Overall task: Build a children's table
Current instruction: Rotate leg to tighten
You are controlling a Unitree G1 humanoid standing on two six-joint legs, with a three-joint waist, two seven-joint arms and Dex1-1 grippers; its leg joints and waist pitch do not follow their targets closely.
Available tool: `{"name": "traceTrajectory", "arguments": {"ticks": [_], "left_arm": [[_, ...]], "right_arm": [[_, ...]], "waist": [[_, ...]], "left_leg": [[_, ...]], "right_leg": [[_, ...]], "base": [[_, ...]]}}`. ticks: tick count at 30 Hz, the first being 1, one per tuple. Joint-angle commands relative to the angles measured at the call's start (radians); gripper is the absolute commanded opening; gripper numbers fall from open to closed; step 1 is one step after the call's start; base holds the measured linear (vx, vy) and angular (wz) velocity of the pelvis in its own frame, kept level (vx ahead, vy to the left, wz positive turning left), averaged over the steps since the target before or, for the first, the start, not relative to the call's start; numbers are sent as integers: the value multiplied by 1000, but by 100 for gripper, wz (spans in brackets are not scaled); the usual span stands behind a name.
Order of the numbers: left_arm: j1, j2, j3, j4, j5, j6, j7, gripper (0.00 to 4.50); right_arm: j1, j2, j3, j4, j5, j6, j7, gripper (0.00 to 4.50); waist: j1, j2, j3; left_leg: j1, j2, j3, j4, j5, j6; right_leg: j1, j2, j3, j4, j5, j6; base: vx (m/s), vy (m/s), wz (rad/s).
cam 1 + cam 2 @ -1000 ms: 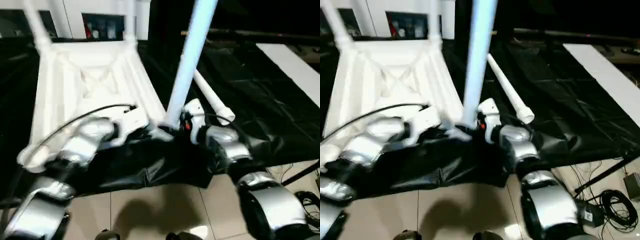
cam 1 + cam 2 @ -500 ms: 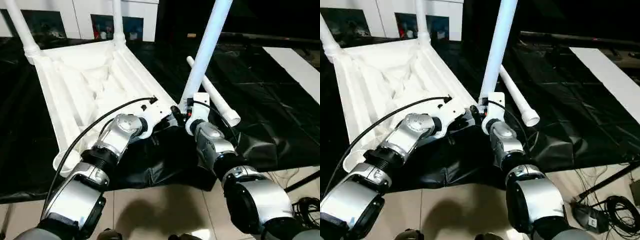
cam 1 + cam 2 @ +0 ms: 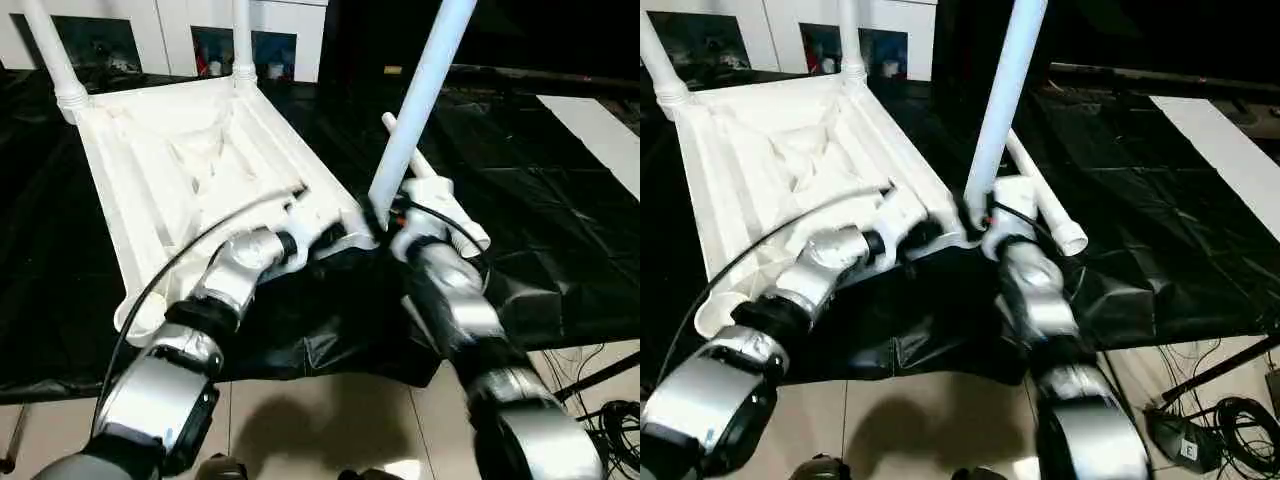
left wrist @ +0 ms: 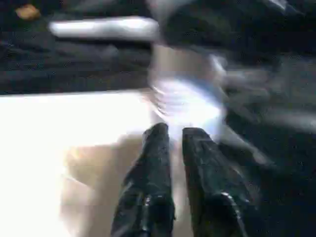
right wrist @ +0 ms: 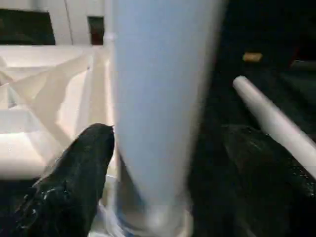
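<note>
The children's table top lies upside down on the black-draped worktop, ribbed underside up. Two legs stand in the far corner sockets, a third leg rises from the near corner socket nearest the right arm, and a fourth leg lies loose on the drape just beside that corner.

The step in hand is judged to be the seating of the third leg. The right gripper is seen with its fingers spread wide on either side of the leg's lower end, a gap showing on each side, so nothing is clamped. The left gripper is held at the top's edge by the same socket, its fingers narrow, almost together, with nothing seen between them.

To do the step well, the leg should be checked for being upright and fully home before the fingers are drawn off; it leans slightly in the head views, so a push straight down the tube's axis may be wanted while the top is steadied. The loose leg should not be knocked in withdrawal.

No brand or readable writing can be made out but a letter, like an "E", on the white label of the black box on the floor at the right.
</note>
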Motion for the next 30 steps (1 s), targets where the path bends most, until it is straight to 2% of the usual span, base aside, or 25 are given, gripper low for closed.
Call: {"name": "traceTrajectory", "arguments": {"ticks": [1, 2, 3, 5, 6, 8, 11, 12, 13, 14, 15, 16, 17, 18, 19, 20, 21, 22, 23, 24, 25, 26, 27, 28, 30], "left_arm": [[-48, 1, 46, -34, -41, 0, 41, 79], [-55, 6, 60, -40, -48, 4, 55, 98], [-58, 14, 64, -43, -47, 10, 61, 99], [-60, 53, 75, -73, -41, 30, 76, 111], [-47, 109, 103, -138, -51, 73, 66, 111], [-20, 169, 135, -221, -65, 125, 34, 111], [63, 296, 172, -384, -92, 234, -86, 111], [103, 349, 171, -439, -99, 256, -151, 111], [103, 349, 171, -439, -99, 256, -151, 111], [173, 425, 170, -534, -144, 287, -282, 111], [216, 465, 172, -595, -197, 316, -363, 111], [219, 468, 172, -600, -200, 318, -368, 111], [298, 552, 173, -688, -265, 383, -479, 111], [298, 552, 173, -688, -265, 383, -479, 111], [352, 619, 176, -726, -271, 438, -509, 111], [364, 635, 177, -732, -269, 448, -512, 111], [377, 650, 180, -739, -260, 453, -509, 111], [380, 654, 181, -740, -258, 454, -508, 111], [399, 686, 203, -728, -212, 451, -469, 111], [404, 696, 212, -721, -194, 447, -454, 111], [410, 702, 224, -726, -183, 460, -439, 111], [423, 711, 251, -738, -162, 465, -404, 111], [425, 712, 254, -739, -160, 466, -401, 111], [427, 713, 258, -742, -157, 466, -396, 111], [445, 729, 298, -755, -145, 489, -340, 111]], "right_arm": [[43, -15, 17, -103, -8, 49, 21, 392], [57, -19, 24, -128, -10, 66, 28, 392], [63, -21, 30, -139, -11, 75, 34, 392], [80, -30, 54, -165, -17, 115, 68, 392], [101, -41, 82, -191, -20, 155, 111, 392], [116, -47, 102, -203, -14, 202, 149, 392], [127, -60, 152, -188, -51, 264, 178, 392], [124, -61, 162, -175, -63, 276, 178, 392], [124, -61, 162, -175, -63, 276, 178, 392], [108, -55, 166, -146, -67, 295, 179, 392], [99, -51, 165, -138, -59, 320, 184, 392], [99, -51, 165, -138, -58, 322, 184, 392], [67, -39, 174, -100, -30, 337, 253, 392], [67, -39, 174, -100, -30, 337, 253, 392], [39, -31, 198, -73, -8, 364, 354, 392], [31, -30, 205, -68, -3, 372, 380, 392], [20, -28, 210, -56, 0, 377, 402, 392], [17, -27, 211, -54, 0, 377, 407, 392], [-47, -14, 222, 42, -25, 357, 429, 392], [-72, -11, 227, 81, -44, 339, 424, 392], [-96, -5, 226, 118, -56, 329, 410, 392], [-157, 11, 213, 209, -79, 308, 350, 392], [-163, 12, 211, 218, -81, 307, 344, 392], [-172, 15, 209, 231, -84, 304, 336, 392], [-244, 36, 171, 330, -94, 285, 215, 392]], "waist": [[3, 10, -94], [-1, 10, -92], [-2, 19, -92], [-10, 16, -90], [-11, 25, -90], [-14, 27, -89], [-19, 32, -89], [-19, 21, -87], [-19, 21, -87], [-17, 17, -82], [-13, 24, -86], [-15, 21, -83], [-15, 23, -77], [-14, 24, -74], [-12, 21, -68], [-18, 22, -64], [-15, 25, -63], [-14, 19, -59], [-17, 5, -51], [-18, 13, -53], [-18, 16, -51], [-21, 6, -42], [-21, 5, -41], [-18, 8, -43], [-17, 0, -37]], "left_leg": [[19, 6, -3, -53, -127, 70], [17, 6, -5, -54, -144, 73], [18, 7, -5, -54, -156, 67], [13, 7, -7, -56, -173, 59], [18, 8, -8, -57, -180, 51], [17, 9, -8, -57, -186, 39], [20, 12, -9, -59, -187, 14], [23, 12, -5, -60, -188, 4], [23, 12, -5, -60, -188, 4], [24, 15, -6, -64, -192, -9], [25, 16, -8, -63, -190, -15], [26, 16, -5, -66, -191, -16], [30, 14, -1, -66, -204, -21], [26, 15, -4, -70, -227, -23], [34, 15, -2, -71, -260, -29], [26, 15, -5, -75, -284, -26], [31, 16, -4, -75, -300, -30], [34, 17, -6, -77, -316, -33], [28, 18, -7, -80, -328, -32], [27, 17, -13, -83, -342, -43], [32, 17, -12, -83, -344, -51], [31, 18, -14, -84, -358, -65], [28, 16, -16, -87, -362, -69], [34, 18, -15, -85, -361, -77], [33, 16, -15, -86, -358, -80]], "right_leg": [[63, -49, 33, -45, 39, -226], [64, -49, 33, -48, 13, -226], [62, -51, 33, -50, -14, -224], [66, -49, 32, -52, -37, -216], [63, -49, 33, -53, -47, -215], [62, -48, 33, -52, -53, -216], [59, -46, 32, -49, -59, -227], [55, -43, 33, -50, -71, -228], [55, -43, 33, -50, -71, -228], [48, -45, 32, -48, -95, -220], [51, -52, 33, -43, -99, -223], [47, -49, 34, -45, -105, -223], [40, -42, 35, -49, -108, -218], [39, -46, 34, -45, -133, -215], [32, -45, 35, -52, -161, -204], [35, -44, 36, -54, -193, -196], [31, -45, 36, -58, -213, -190], [28, -48, 37, -61, -246, -181], [26, -50, 38, -65, -272, -175], [30, -54, 38, -66, -330, -162], [24, -55, 40, -69, -341, -159], [18, -57, 41, -68, -364, -158], [24, -56, 40, -71, -382, -150], [19, -58, 40, -71, -375, -144], [18, -54, 41, -66, -356, -148]], "base": [[0, 0, 0], [0, 0, 0], [0, 0, 0], [0, 0, 0], [0, 0, 0], [0, 0, 0], [0, 0, 0], [0, 0, 0], [0, 0, 0], [0, 0, 0], [0, 0, 0], [0, 0, 0], [0, 0, 0], [0, 0, 0], [0, 0, 0], [0, 0, 0], [0, 0, 0], [0, 0, 0], [0, 0, 0], [0, 0, 0], [0, 0, 0], [0, 0, 0], [0, 0, 0], [0, 0, 0], [0, 0, 0]]}}
